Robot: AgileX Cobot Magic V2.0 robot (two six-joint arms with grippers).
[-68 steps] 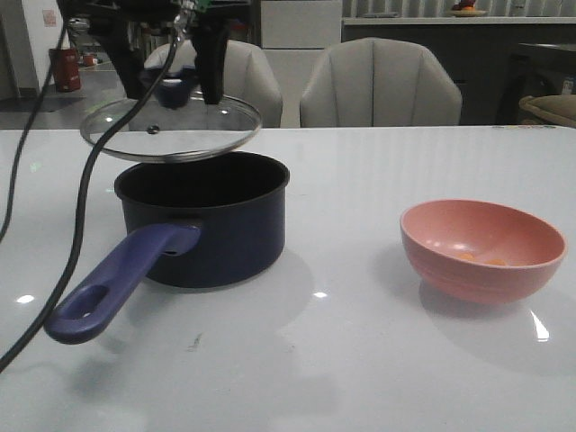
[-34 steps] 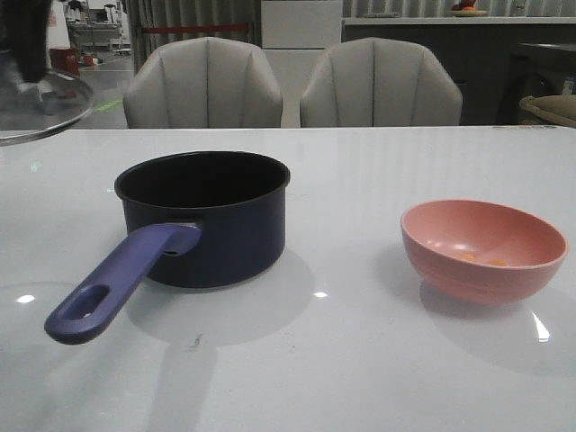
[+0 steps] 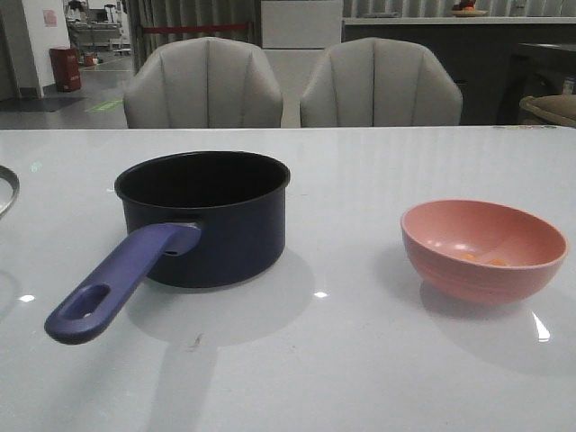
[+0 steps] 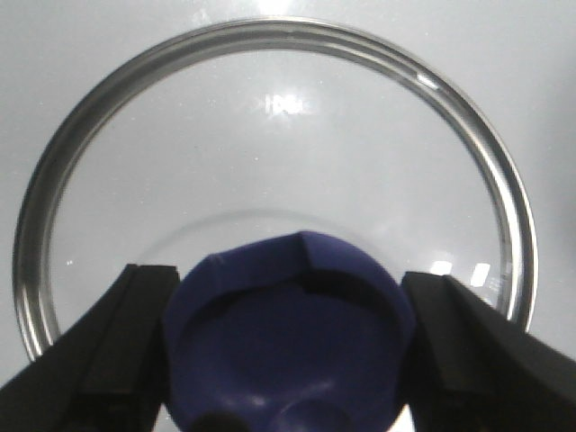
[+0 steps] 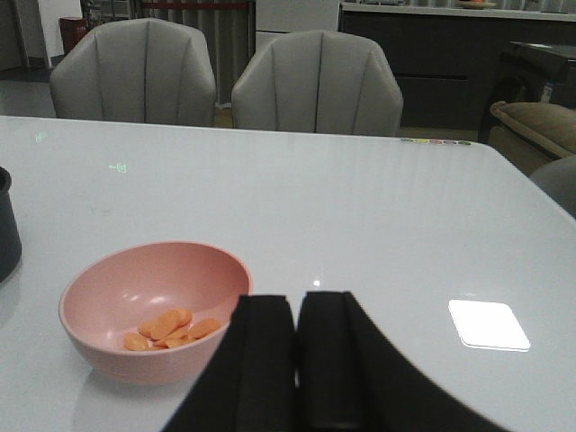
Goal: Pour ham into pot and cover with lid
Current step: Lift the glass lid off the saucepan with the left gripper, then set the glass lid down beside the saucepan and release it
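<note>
The right gripper (image 5: 297, 360) shows in its own wrist view with its two black fingers (image 5: 261, 360) pressed together, nothing between them. Just beyond those fingertips and off to one side stands the pink bowl (image 5: 155, 306) on the white worktop (image 5: 360, 207), apart from the fingers, with the ham (image 5: 171, 328) lying as a few small orange pieces in its bottom. Farther out on that same side, the dark wall of the pot (image 5: 7, 225) shows at the frame's edge, well apart from the bowl.

The left gripper (image 4: 288, 351) is clamped on the lid (image 4: 270, 108): its two black fingers (image 4: 117, 351) sit on either side of the purple-blue knob (image 4: 288, 333) and touch it. The glass disc and its steel rim spread out beyond the fingertips, with pale worktop seen through the glass. The lid hangs above the worktop.

In the front view, the pot stands open on the worktop toward the left, black inside, its long purple-blue handle (image 3: 112, 288) pointing toward the near edge, the slot hole near its end. Only a sliver of the lid's rim shows at the far left edge, well apart from the pot. The pink bowl stands to the right, well apart from the pot, orange bits visible inside. Two grey chairs (image 3: 202, 85) stand behind the worktop.
</note>
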